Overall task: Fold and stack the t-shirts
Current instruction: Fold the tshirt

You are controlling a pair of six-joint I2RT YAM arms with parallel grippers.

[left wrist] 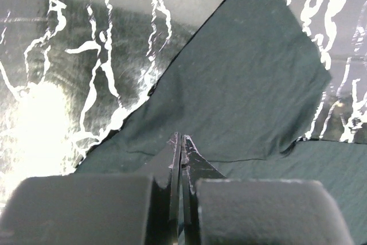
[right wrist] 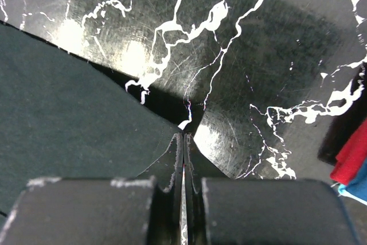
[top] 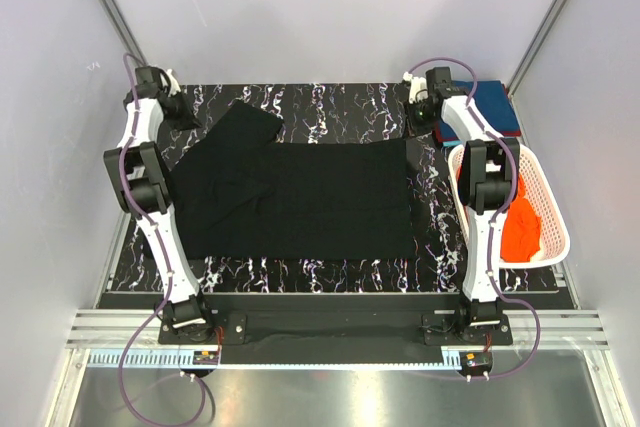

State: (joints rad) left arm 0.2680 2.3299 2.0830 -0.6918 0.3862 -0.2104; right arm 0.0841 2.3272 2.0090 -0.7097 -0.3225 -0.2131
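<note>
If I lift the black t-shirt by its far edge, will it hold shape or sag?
Probably floppy: the black t-shirt lies flat with soft creases, so it should sag. Likely light, thin fabric. The glossy table may let it slide.

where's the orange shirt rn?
Top view, right side: the orange t-shirt lies bunched inside the white basket, just right of the right arm.

Black t-shirt [top: 320, 197] spread flat; orange t-shirt [top: 522, 229] crumpled.
</note>
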